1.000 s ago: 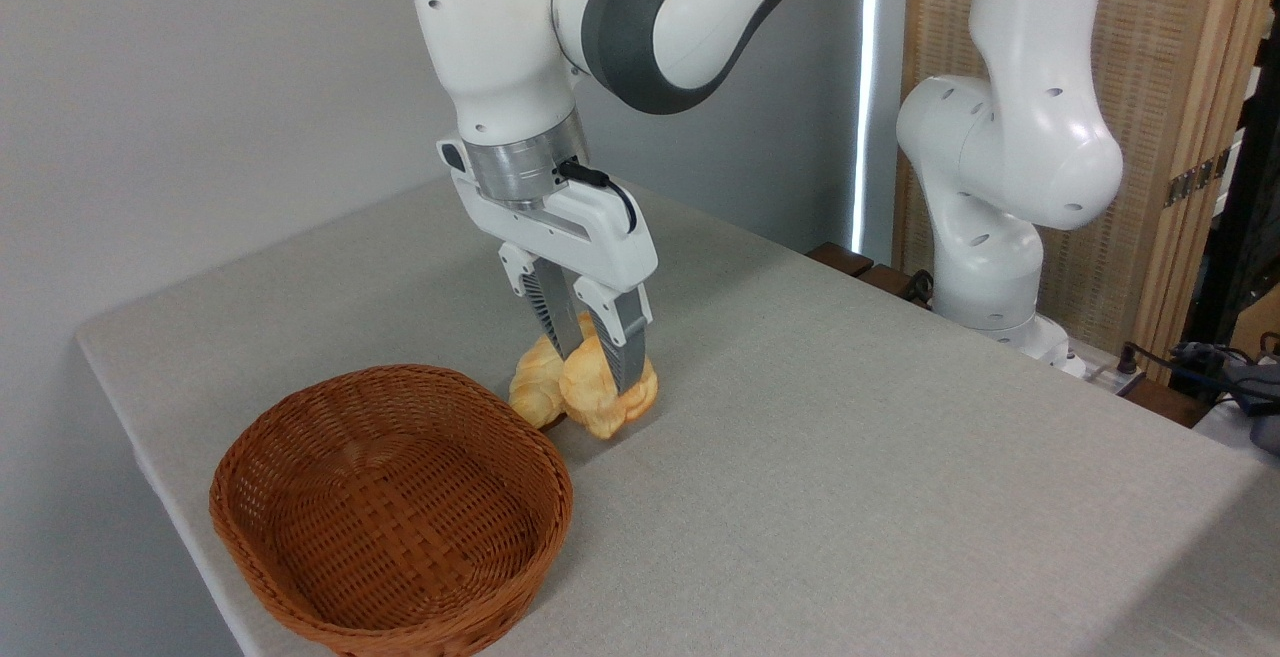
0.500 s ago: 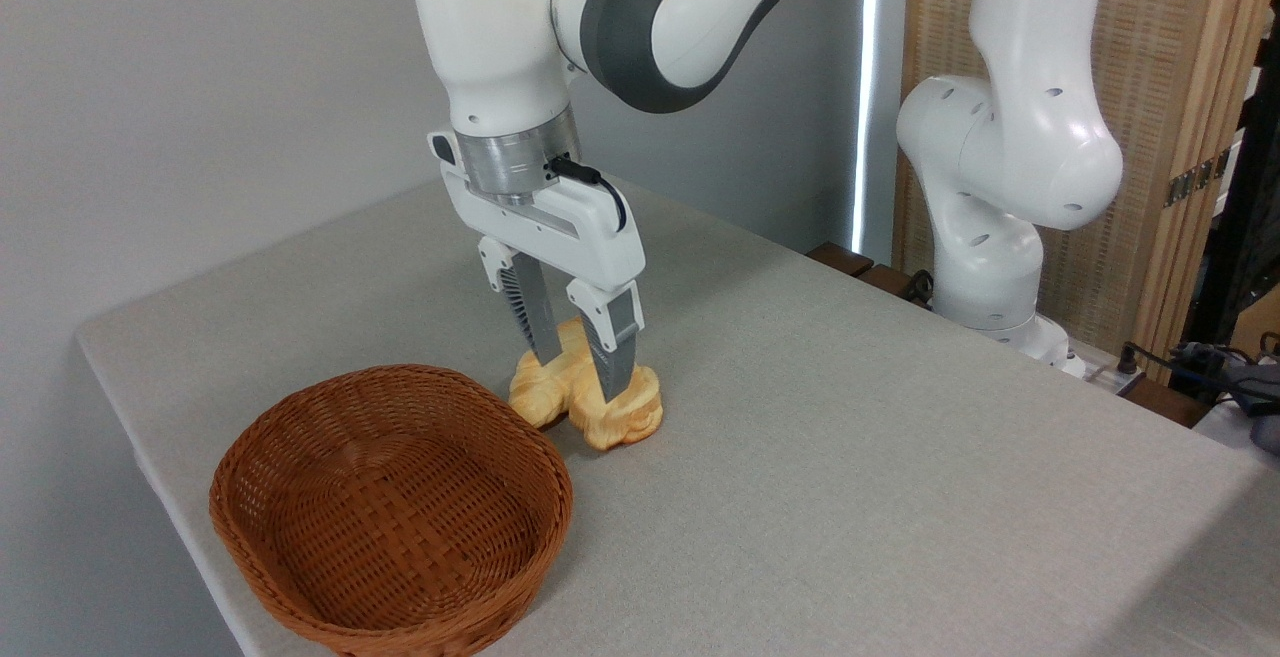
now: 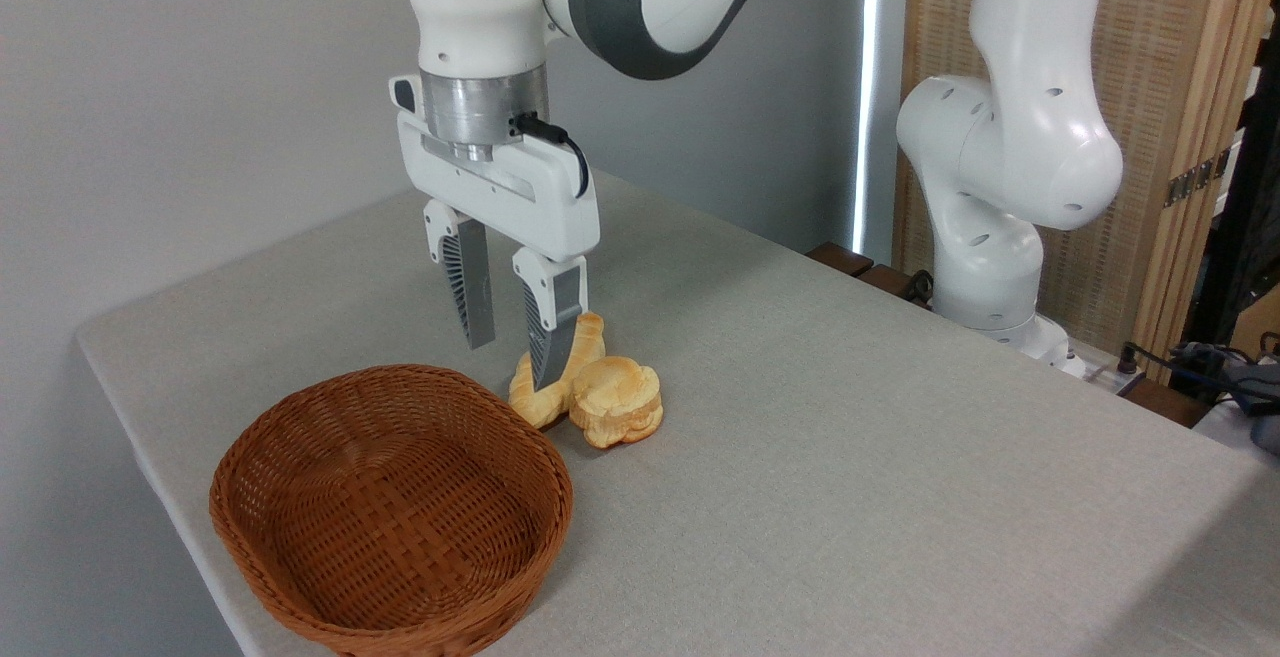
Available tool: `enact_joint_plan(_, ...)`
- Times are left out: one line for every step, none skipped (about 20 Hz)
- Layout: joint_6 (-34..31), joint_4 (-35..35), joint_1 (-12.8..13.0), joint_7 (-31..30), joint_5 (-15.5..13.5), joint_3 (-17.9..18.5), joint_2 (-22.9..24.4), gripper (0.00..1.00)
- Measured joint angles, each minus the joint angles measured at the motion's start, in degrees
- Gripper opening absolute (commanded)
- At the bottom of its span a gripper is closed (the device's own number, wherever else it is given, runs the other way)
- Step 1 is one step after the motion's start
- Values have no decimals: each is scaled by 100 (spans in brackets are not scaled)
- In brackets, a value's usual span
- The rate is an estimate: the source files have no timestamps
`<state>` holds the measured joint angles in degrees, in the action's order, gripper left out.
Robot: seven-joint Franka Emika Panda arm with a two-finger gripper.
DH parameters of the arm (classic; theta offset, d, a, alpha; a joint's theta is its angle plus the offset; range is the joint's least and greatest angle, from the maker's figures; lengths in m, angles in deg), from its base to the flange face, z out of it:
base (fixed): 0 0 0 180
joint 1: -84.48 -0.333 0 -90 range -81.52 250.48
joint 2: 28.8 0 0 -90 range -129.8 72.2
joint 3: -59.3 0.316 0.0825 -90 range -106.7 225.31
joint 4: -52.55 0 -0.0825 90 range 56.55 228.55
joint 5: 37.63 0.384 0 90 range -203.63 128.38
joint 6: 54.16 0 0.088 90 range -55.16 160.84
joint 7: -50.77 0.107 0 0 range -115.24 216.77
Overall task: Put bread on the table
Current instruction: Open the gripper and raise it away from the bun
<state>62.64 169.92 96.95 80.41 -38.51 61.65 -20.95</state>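
Observation:
The round flower-lobed bread [image 3: 617, 400] rests on the light grey table [image 3: 850, 477], just right of the wicker basket. It touches a longer braided loaf [image 3: 560, 377] lying behind it. My gripper [image 3: 508, 357] hangs open above and to the left of the bun, holding nothing. Its finger nearer the bun passes in front of the braided loaf and hides part of it.
A brown woven basket [image 3: 390, 507] stands empty at the table's near-left corner. The robot's white base [image 3: 1000, 187] rises at the back right, in front of a wooden screen. Cables lie at the far right edge.
The gripper let go of the bun, opened wider, and rose up and to the left. The bun now sits free on the table.

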Motion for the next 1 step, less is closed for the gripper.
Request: enact_joint_plan(0, -15, -2, 0, 0, 3, -1, 100)
